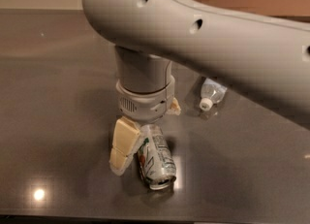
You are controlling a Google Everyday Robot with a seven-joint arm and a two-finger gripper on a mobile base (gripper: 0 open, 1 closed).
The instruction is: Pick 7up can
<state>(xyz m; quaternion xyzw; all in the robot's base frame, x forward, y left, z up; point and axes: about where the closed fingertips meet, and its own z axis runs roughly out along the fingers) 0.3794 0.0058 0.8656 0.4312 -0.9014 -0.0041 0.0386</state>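
- A robot arm (218, 39) reaches in from the upper right over a dark, glossy worktop (58, 97), its round wrist (144, 89) pointing straight down.
- The pincer (145, 136) hangs low over the worktop in the near middle of the scene, directly above the far end of the 7up can (156, 159).
- The pincer is released: 1 cream finger (123, 144) slants down along the can's left side, while only the tip of the other finger (173, 106) shows, behind the wrist on the right and clear of the can.
- The 7up can lies on its side, silver-white with green print, its open-looking end facing the camera.
- Whether the left finger touches the can's side is hard to make out.
- 1 clear plastic bottle (211, 93) with a white cap lies on its side farther back to the right, well apart from the can and partly hidden by the arm.
- A small spot of light (38, 194) glints on the worktop at the near left.
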